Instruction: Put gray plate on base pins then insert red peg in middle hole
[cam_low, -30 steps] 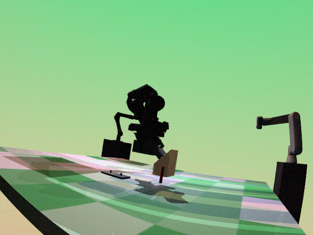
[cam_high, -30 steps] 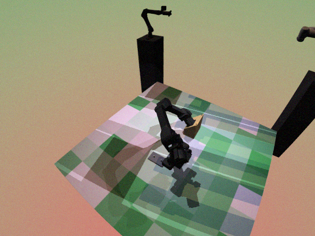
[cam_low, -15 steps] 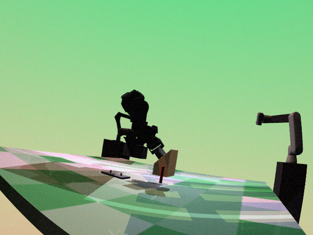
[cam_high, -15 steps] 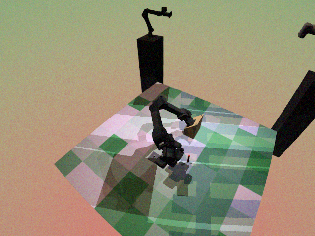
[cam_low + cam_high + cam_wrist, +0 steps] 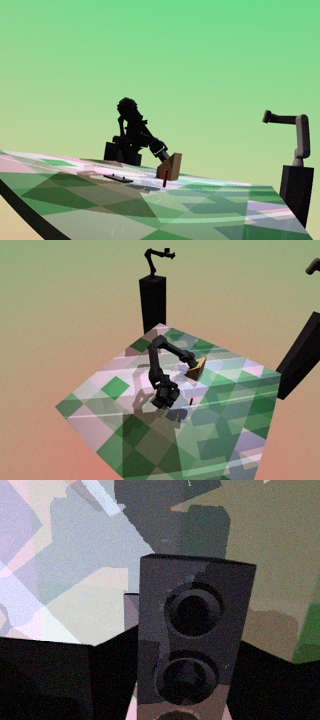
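Observation:
My gripper point(image 5: 162, 406) point(image 5: 177, 632) is shut on the gray plate point(image 5: 150, 615), whose round holes face the wrist camera. The plate is held raised off the table. The dark base point(image 5: 118, 178) lies on the table in the exterior view, its two short pins pointing up, with nothing on them. In the top view the gripper hides most of the base. A grayish corner shows past the plate's left edge in the wrist view; I cannot tell if it is the base. The red peg point(image 5: 191, 401) point(image 5: 165, 178) stands upright near the base, out of the wrist view.
A tan wedge-shaped block point(image 5: 200, 373) point(image 5: 175, 167) stands at the arm's foot, behind the peg in the exterior view. Shadows and bright bands cross the checkered table point(image 5: 116, 387) point(image 5: 129, 227). Other arms on dark pillars point(image 5: 153, 302) point(image 5: 295, 191) stand beyond the table's edges.

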You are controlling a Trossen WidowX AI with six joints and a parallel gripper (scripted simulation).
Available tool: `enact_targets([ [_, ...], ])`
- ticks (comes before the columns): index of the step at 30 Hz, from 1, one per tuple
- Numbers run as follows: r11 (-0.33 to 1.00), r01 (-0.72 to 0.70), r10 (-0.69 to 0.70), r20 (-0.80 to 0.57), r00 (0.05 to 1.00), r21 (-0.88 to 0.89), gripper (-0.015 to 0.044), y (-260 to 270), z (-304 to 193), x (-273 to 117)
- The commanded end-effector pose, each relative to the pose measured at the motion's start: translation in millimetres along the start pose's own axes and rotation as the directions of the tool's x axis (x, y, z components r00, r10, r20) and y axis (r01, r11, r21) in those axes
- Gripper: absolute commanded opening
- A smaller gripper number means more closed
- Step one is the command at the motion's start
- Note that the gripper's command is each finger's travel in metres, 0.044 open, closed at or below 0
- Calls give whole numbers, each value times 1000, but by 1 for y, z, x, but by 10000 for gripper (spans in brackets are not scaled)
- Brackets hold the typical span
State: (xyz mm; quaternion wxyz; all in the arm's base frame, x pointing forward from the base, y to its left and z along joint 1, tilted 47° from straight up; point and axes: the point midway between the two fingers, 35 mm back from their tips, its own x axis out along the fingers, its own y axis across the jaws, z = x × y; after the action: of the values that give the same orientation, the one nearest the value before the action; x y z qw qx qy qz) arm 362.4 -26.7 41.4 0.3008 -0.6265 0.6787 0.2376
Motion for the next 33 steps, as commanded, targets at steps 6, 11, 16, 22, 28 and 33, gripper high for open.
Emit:
enact_targets([
  [6,1000,7,-7,-9,1000,-17,0,6,-26,12],
  [11,1000,6,-7,-14,1000,-27,0,10,-40,19],
  [16,999,4,-5,-21,1000,-37,0,16,-54,26],
  [22,999,4,-5,-23,1000,-40,0,18,-58,29],
  [28,999,4,-5,-23,1000,-40,0,18,-58,29],
  [33,999,4,-5,-23,1000,-40,0,18,-58,29],
])
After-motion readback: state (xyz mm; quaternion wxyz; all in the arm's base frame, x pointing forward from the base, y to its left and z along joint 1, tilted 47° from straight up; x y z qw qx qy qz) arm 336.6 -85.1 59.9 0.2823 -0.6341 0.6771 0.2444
